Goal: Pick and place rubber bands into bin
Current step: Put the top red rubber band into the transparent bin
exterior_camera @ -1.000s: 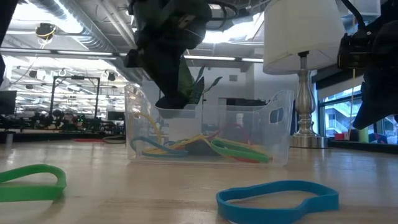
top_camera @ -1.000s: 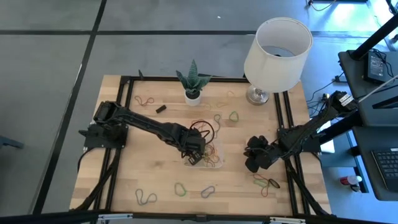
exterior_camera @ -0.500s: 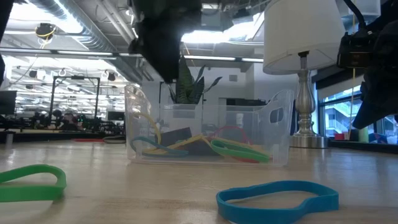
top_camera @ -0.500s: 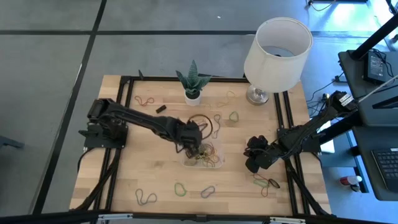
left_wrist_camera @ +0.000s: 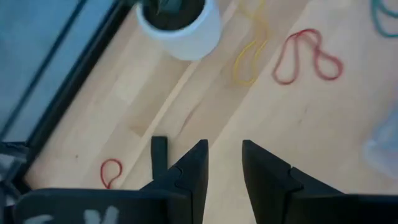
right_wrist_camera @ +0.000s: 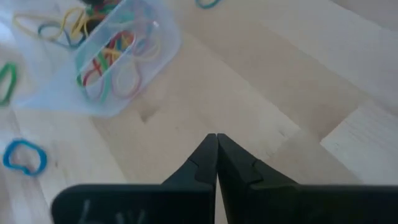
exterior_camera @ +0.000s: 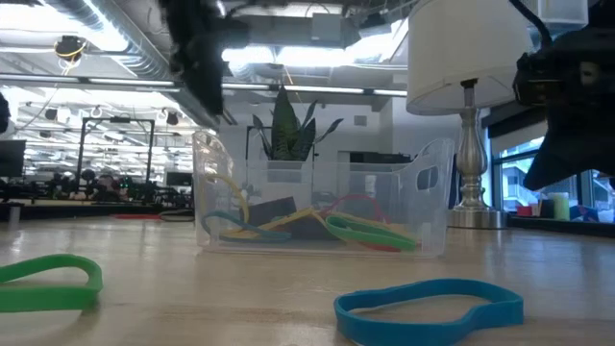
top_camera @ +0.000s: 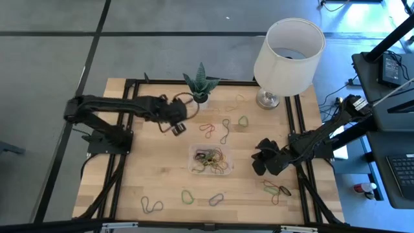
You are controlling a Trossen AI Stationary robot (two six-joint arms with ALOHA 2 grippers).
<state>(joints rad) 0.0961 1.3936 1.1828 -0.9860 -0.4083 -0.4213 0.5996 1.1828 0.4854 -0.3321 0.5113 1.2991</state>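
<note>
The left gripper (top_camera: 179,125) hangs empty over the worktop (top_camera: 149,175) with its fingers (left_wrist_camera: 189,171) parted. A red rubber band (left_wrist_camera: 307,56) and a yellow one (left_wrist_camera: 250,57) lie ahead of it, the white plant pot (left_wrist_camera: 179,25) just beyond them. A small black block (left_wrist_camera: 158,152) sits right beside its fingertips, so a careless descent could likely pinch that instead, or press a thin band flat and miss it. The bands are slim, floppy loops in red, yellow, green and blue, scattered flat on the wood. The clear plastic bin (top_camera: 211,159), well off to the gripper's side, already holds a tangle of them. The right gripper (right_wrist_camera: 216,146) waits closed and empty near the bin.
</note>
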